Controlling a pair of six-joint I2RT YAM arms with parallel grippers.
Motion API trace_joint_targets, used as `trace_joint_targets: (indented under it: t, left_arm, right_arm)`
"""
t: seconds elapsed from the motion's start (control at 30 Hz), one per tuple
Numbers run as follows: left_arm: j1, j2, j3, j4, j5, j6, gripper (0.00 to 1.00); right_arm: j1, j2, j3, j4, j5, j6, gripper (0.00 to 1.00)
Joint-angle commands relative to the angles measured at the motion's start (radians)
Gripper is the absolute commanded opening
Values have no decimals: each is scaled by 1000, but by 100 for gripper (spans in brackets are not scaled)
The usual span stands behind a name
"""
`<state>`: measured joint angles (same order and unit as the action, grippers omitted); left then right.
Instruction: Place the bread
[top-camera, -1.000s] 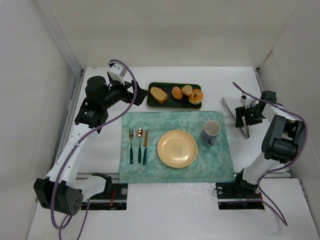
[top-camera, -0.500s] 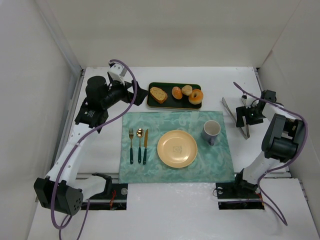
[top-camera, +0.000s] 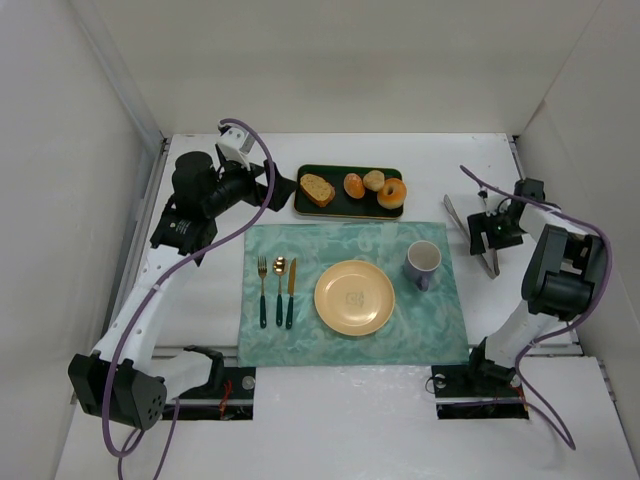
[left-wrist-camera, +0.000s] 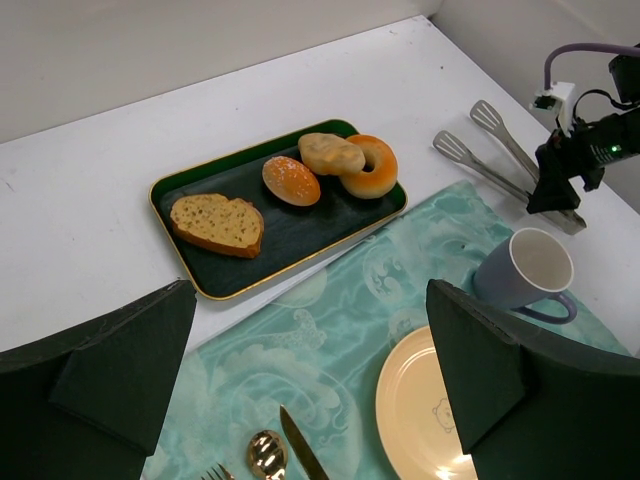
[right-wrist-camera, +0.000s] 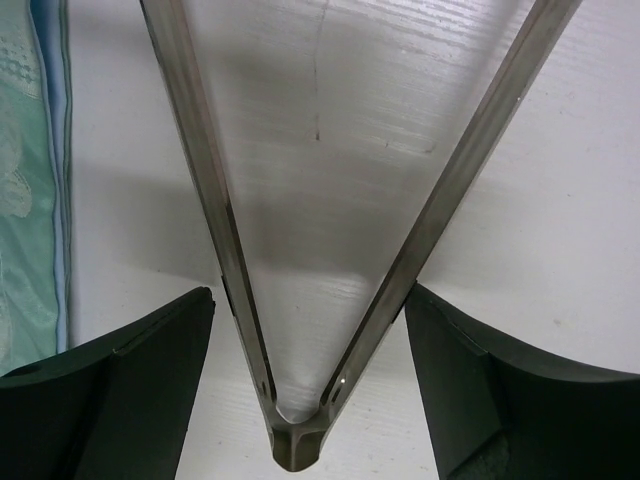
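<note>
Step in hand: judged to be the pick-up of the tongs (right-wrist-camera: 205, 180) by the right gripper (top-camera: 497, 233), so that the bread (left-wrist-camera: 331, 153) can be carried with them
Bread: not yet moved; it lies on the dark tray (left-wrist-camera: 300, 225), 3rd of 4 items from the left, between the round roll (left-wrist-camera: 291, 180) and the ring-shaped roll (left-wrist-camera: 372, 168), whose edge it touches; from above it sits between 12 and 1 o'clock of the yellow plate (top-camera: 354, 297)
Right pincer: spread, with 1 of its fingers (right-wrist-camera: 120, 390) on each outer side of the tongs' V, close to the hinge at 6 o'clock of the wrist view; nothing is pinched, and whether the pads already touch the steel cannot be told
Left gripper (top-camera: 282, 188): spread and empty, held at 9 o'clock of the tray
Tongs: laid flat on the bare table (top-camera: 470, 170) at 3 o'clock of the mug (top-camera: 423, 262), hinge toward 6 o'clock, open ends toward 11 o'clock
Closing: both arms should be met together, so the jaws are best kept centred on the V; a hold this near the hinge is likely to be stiff, and a hold slightly further up the arms would probably be easier to squeeze
Squeeze: only part way is advised, so the tips remain apart for the bun
Risk: the tongs could be pushed sideways or pivoted on the smooth table if 1 finger lands first; the mug should be cleared on the swing toward 10 o'clock
</note>
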<state>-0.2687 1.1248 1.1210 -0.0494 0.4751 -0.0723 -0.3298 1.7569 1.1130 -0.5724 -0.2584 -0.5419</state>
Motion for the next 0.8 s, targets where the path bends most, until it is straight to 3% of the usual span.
trace_joint_targets:
  t: [0.0,0.77]
  left_arm:
    - [-3,-10,14,33,17,-4,100]
    - [-3,-19,14,33,17,-4,100]
  right_arm:
    - [18,0,48,9,28,8,82]
    - [93,18,21,39,127,-1,81]
